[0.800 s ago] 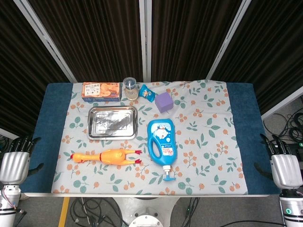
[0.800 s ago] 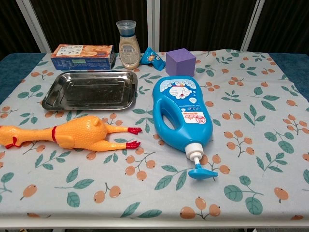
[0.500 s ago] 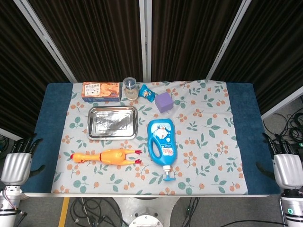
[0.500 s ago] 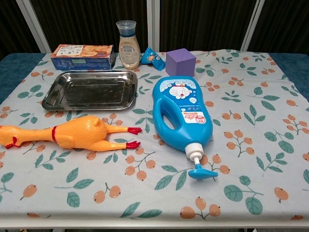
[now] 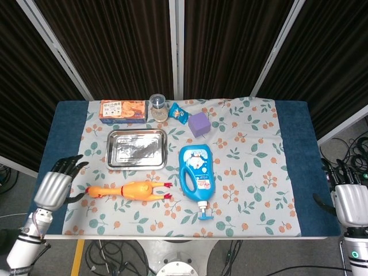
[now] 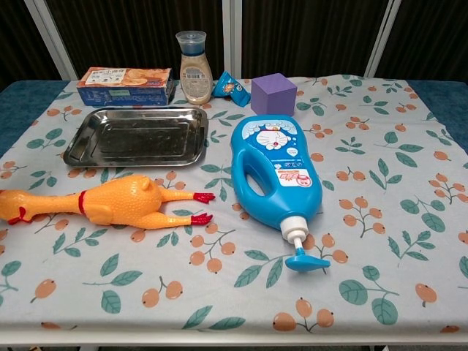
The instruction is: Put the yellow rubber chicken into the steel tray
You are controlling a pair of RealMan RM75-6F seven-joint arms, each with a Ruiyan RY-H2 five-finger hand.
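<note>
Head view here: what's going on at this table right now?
Nothing is held yet. The yellow rubber chicken lies on its side on the tablecloth, just in front of the empty steel tray. The left hand hovers open over the table's left edge near the chicken's head, not touching it. The right hand hangs off the right side, holding nothing. A blue pump bottle lies to the chicken's right.

Even, bright overhead light on the counter (image 5: pixel 253 144) — shadows short and soft. The tray (image 6: pixel 135 136) shows mild glare. Both views sharp; dark curtains (image 5: pixel 121 46) behind stay dim.
</note>
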